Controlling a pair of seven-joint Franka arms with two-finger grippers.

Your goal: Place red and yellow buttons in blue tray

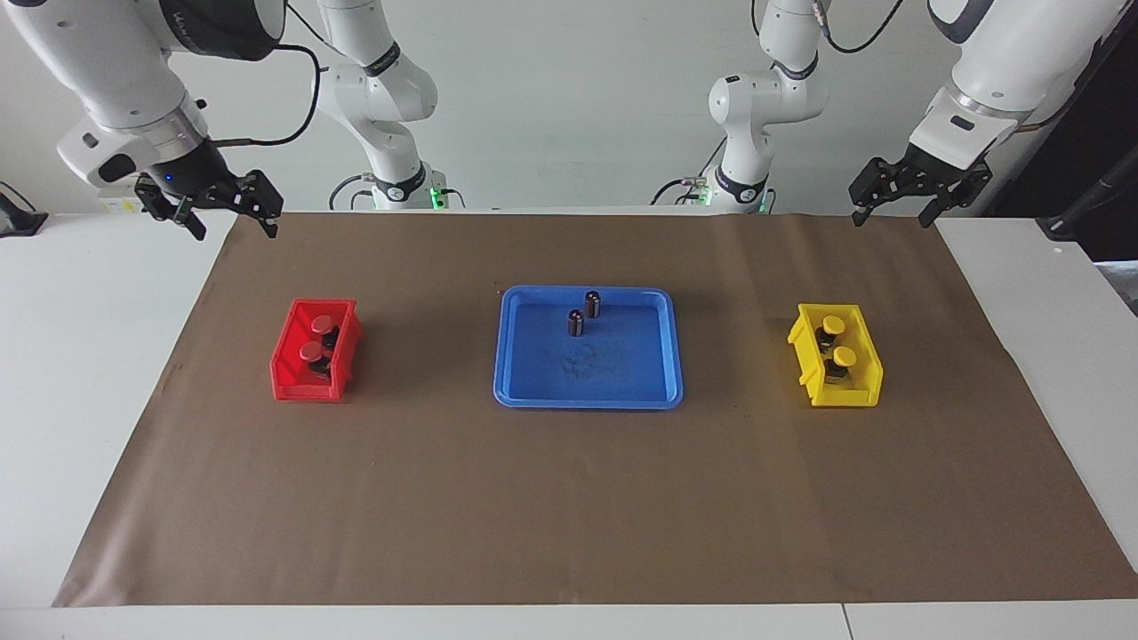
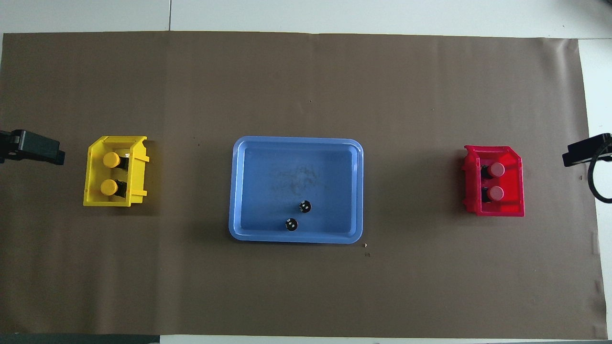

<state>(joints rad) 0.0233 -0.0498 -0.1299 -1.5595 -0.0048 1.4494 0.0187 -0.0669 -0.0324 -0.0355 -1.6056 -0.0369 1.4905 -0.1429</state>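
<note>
Two red buttons sit in the small red bin toward the right arm's end; they also show in the overhead view. Two yellow buttons sit in the small yellow bin toward the left arm's end, also in the overhead view. The blue tray lies in the middle between the bins. My right gripper hangs open and empty over the table's right end. My left gripper hangs open and empty over the left end.
Two dark capless cylinders stand in the blue tray on its side nearer the robots, also in the overhead view. Brown paper covers the table. The grippers' tips show at the overhead view's edges.
</note>
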